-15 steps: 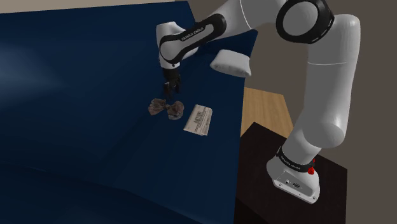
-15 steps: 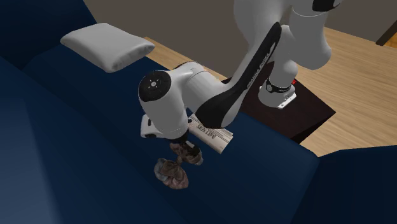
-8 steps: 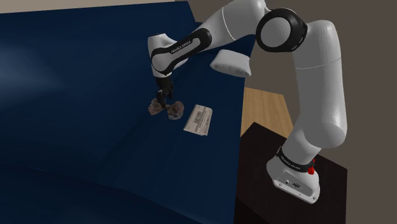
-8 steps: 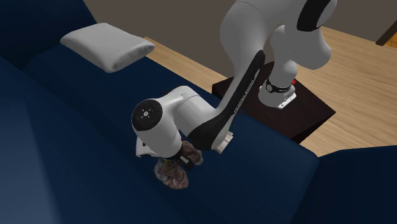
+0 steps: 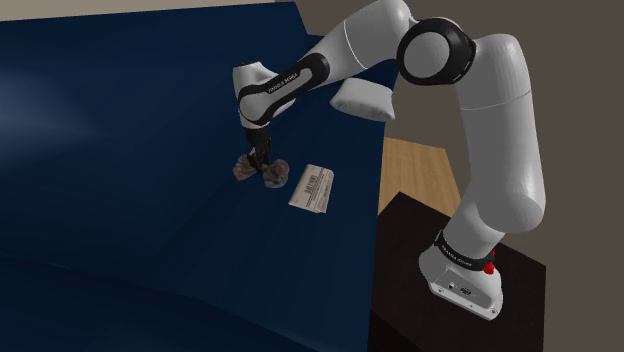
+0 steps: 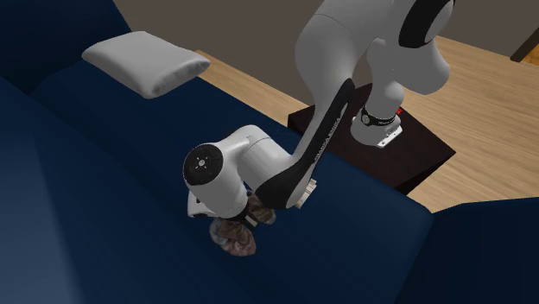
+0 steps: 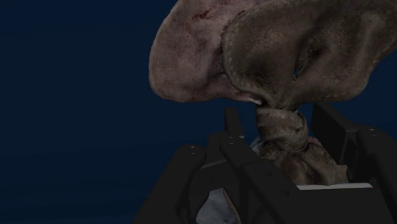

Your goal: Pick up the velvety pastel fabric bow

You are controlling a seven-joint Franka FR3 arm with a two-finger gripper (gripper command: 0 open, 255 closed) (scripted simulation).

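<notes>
The bow (image 5: 243,167) is a brownish-pink fabric piece with two puffy loops and a tight middle knot, lying on the dark blue sofa seat (image 5: 120,150). My black gripper (image 5: 260,163) points straight down onto its middle. In the wrist view the bow (image 7: 273,51) spreads just beyond the gripper (image 7: 282,130), and the fingertips (image 7: 232,124) press on either side of the knot, shut on it. From the second exterior view the arm's wrist covers the bow's centre, and one loop (image 6: 235,235) shows below it.
A white printed booklet (image 5: 312,187) lies just beside the bow toward the shoulder view's right. A white pillow (image 5: 362,98) rests at the sofa's far corner. The dark stand (image 5: 420,320) and wooden floor (image 5: 420,165) lie past the sofa's edge.
The gripper came down from above the bow onto its knot, and the fingers went from open to shut on it. The bow has stayed in place.
</notes>
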